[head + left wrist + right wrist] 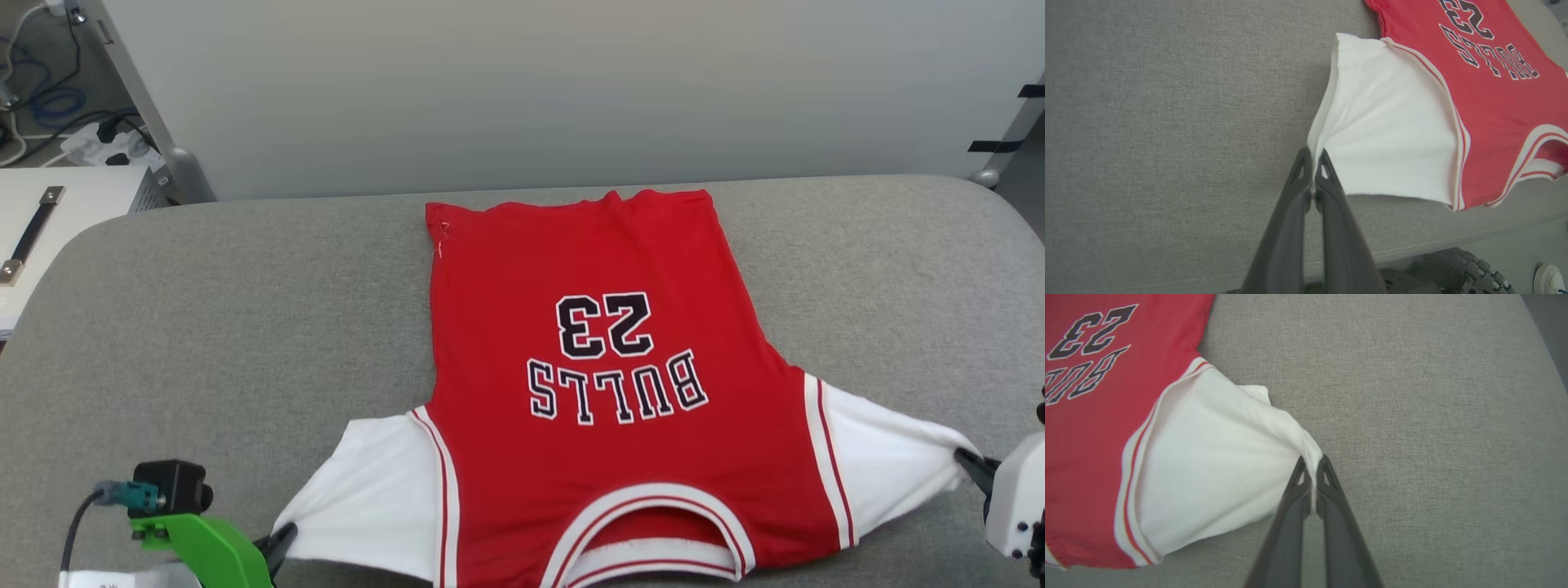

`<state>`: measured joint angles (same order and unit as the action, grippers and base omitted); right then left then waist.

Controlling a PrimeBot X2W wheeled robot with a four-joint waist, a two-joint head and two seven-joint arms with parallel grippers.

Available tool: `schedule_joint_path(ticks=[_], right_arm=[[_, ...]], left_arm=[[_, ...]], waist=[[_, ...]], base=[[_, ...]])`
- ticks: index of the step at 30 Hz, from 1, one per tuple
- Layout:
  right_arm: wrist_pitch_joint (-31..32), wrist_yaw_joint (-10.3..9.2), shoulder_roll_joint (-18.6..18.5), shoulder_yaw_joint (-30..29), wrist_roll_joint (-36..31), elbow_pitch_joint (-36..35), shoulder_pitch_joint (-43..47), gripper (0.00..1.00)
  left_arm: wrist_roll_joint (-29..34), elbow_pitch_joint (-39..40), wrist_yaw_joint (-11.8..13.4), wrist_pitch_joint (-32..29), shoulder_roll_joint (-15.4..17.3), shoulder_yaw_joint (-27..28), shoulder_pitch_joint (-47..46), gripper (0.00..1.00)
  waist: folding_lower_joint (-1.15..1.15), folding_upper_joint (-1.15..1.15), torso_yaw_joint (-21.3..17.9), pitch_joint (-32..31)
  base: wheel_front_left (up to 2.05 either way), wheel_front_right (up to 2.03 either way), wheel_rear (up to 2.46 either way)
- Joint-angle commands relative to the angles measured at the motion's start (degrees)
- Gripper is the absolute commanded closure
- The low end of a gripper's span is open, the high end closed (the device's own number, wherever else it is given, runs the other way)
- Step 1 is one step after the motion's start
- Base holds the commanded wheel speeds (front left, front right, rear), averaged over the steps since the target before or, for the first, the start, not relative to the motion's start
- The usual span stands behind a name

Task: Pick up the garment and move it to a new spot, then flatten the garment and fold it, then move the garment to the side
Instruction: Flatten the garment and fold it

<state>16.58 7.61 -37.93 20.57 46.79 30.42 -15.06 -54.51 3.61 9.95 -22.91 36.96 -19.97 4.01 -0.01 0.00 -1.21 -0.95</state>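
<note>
My left tool (282, 543) is pressed together on the outer edge of the garment (604, 343), pinching the white fabric of the left sleeve (367, 490). In the left wrist view the two dark fingers (1327, 175) meet at their tips with a thin fold of sleeve cloth (1388, 139) caught between them. My right tool (967, 461) does the same on the other side. Its fingers (1329, 482) are closed on the gathered corner of the right sleeve (1208, 465), which is drawn out to a point towards them. The garment lies spread on the grey fabric-covered desk (204, 327), printed face up, with both sleeves stretched outward between my two tools. The red body looks mostly flat. Its collar (653, 531), with red-white striped trim, is at the near edge of the desk, closest to me. The hem (571, 204) lies at the far side, close to the pale wall panel (531, 82). The black, white-outlined "23" (604, 324) and the word "BULLS" (616, 388) read upside down from where I stand, in the middle of the red body. The right sleeve shows creases running towards the pinch, while the left one lies smoother. A green bracket (212, 551) carrying a small black camera (171, 487) sits on my left arm at the lower left of the head view.
</note>
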Motion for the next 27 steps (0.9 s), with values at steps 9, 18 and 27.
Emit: schedule_joint_path(ticks=[9, 18, 27], right_arm=[[6.0, -0.12, 1.0, -8.6, -3.4, -8.0, 9.7, 1.00], [14.4, -0.12, 3.1, -16.8, -6.5, -18.2, 9.6, 0.00], [24.4, -0.12, 2.9, -22.0, -6.9, -28.0, -0.7, 0.00]], left_arm=[[0.5, 8.5, 4.0, -0.9, 1.2, -1.0, 6.4, 1.00], [4.4, 14.7, 5.3, -5.3, 3.7, -3.6, 2.4, 1.00], [7.4, 23.7, 8.1, -10.6, 4.6, -6.2, -1.1, 1.00]], waist=[[0.01, 0.00, 0.3, 0.6], [0.01, 0.00, 2.7, 7.4], [0.01, 0.00, 8.1, 17.5]], base=[[0.00, 0.00, 0.00], [0.00, 0.00, 0.00], [0.00, 0.00, 0.00]])
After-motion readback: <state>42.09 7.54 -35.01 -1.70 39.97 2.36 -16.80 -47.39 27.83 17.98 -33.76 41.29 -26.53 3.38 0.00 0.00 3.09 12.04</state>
